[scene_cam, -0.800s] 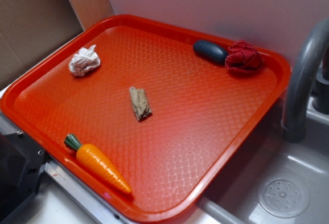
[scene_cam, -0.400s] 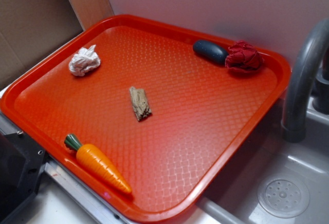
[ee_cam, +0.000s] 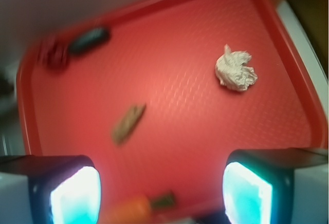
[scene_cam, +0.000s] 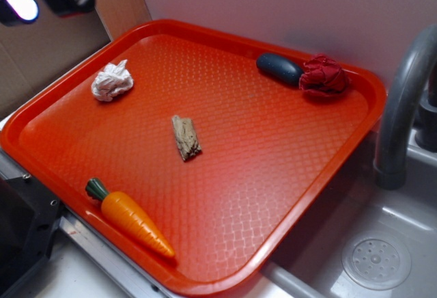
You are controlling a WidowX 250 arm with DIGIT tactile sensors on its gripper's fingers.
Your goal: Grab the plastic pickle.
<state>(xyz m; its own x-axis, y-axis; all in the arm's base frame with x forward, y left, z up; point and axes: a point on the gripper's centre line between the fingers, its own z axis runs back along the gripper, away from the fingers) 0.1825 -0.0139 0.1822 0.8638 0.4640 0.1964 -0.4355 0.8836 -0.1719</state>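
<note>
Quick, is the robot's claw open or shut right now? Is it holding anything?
Gripper: open and empty, up above the red tray, far from the plastic pickle.

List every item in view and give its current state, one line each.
plastic pickle: lying on its side, far end of tray, beside the red cloth, ungrasped
red cloth: wadded
white paper: crumpled
wood chip: flat, mid-tray
toy carrot: on its side at near rim
tray: flat
tool: open, empty, above the tray
</note>
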